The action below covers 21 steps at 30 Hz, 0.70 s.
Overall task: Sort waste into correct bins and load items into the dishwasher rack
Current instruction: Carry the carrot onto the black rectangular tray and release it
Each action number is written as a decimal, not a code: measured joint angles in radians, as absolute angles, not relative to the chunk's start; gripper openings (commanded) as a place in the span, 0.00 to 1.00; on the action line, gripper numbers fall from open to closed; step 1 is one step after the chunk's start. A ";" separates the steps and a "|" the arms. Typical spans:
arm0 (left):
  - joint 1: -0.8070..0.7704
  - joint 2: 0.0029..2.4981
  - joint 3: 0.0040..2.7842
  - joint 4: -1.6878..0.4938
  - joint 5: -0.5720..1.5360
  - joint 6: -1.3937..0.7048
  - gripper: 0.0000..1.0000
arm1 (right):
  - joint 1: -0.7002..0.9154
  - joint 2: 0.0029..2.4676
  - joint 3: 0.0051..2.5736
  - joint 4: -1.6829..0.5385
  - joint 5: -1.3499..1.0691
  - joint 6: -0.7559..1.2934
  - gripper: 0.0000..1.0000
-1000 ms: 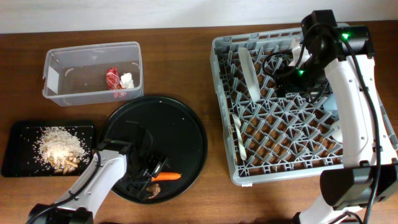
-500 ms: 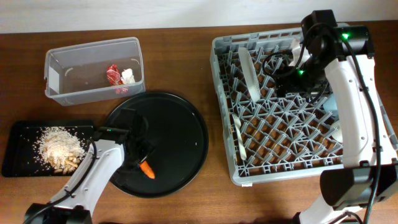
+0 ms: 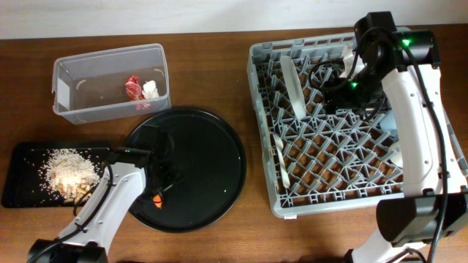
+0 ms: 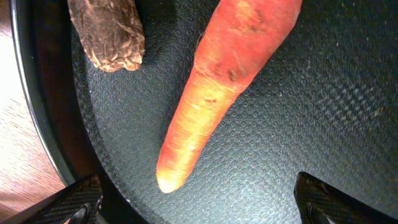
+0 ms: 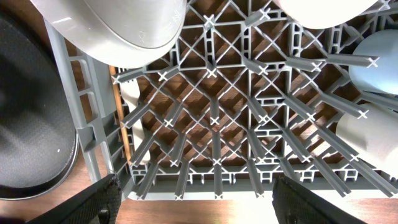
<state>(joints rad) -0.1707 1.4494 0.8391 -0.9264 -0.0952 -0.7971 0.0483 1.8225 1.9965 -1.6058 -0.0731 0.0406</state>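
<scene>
Now the left gripper [image 4: 199,186] hangs released, its fingers spread wide with only the thin tip of the carrot [image 4: 217,93] pointing between them; nothing is clamped. Over the last second the carrot has shifted across the round black tray [image 3: 212,146] to just inside its rim on the left arm's side. That brings it closer to the flat black tray [image 3: 22,179], which lies just outside that rim and holds the rice scraps [image 3: 69,169]. A fresh grasp seems needed first. The brown lump [image 4: 109,31] lies near the carrot's thick end and could get nudged, and the round tray's raised rim stands between.

Beyond the round tray's far rim, the clear tub [image 3: 95,91] holds the red wrapper [image 3: 132,87] and white scrap [image 3: 150,89]. On the round tray's other side, the right gripper [image 5: 196,186] hovers spread and empty over the dishwasher rack [image 3: 336,146].
</scene>
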 measured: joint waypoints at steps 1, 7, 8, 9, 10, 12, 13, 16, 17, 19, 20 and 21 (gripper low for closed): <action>-0.170 1.449 0.839 -0.926 -0.096 -0.784 0.98 | 0.048 1.822 1.996 -1.606 -0.073 0.040 0.81; -0.171 1.449 0.851 -0.823 -0.113 -0.586 0.99 | 0.048 1.822 1.996 -1.606 -0.073 0.041 0.81; -0.171 1.449 0.854 -0.799 -0.113 -0.546 0.99 | 0.048 1.822 1.996 -1.606 -0.073 0.041 0.81; -0.171 1.449 0.857 -0.773 -0.114 -0.505 0.99 | 0.048 1.822 1.996 -1.606 -0.073 0.041 0.81; -0.171 1.449 0.860 -0.760 -0.113 -0.481 0.99 | 0.048 1.822 1.996 -1.606 -0.073 0.041 0.81; -0.171 1.449 0.861 -0.737 -0.114 -0.447 0.99 | 0.048 1.822 1.996 -1.607 -0.073 0.041 0.81; -0.170 1.449 0.861 -0.730 -0.113 -0.434 0.99 | 0.048 1.822 1.996 -1.608 -0.073 0.041 0.81; -0.171 1.450 0.861 -0.712 -0.114 -0.413 0.99 | 0.048 1.822 1.996 -1.608 -0.073 0.041 0.81; -0.171 1.451 0.861 -0.711 -0.113 -0.410 0.99 | 0.048 1.822 1.996 -1.608 -0.073 0.041 0.81; -0.171 1.453 0.861 -0.706 -0.113 -0.404 0.99 | 0.048 1.822 1.996 -1.608 -0.073 0.040 0.81; -0.171 1.455 0.861 -0.704 -0.113 -0.403 0.99 | 0.048 1.822 1.996 -1.608 -0.073 0.041 0.81; -0.171 1.457 0.861 -0.701 -0.113 -0.403 0.99 | 0.048 1.822 1.996 -1.608 -0.073 0.041 0.81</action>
<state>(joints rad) -0.1707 1.4574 0.8608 -0.7010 -0.1135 -0.4026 0.0483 1.8225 1.9965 -1.6085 -0.0731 0.0406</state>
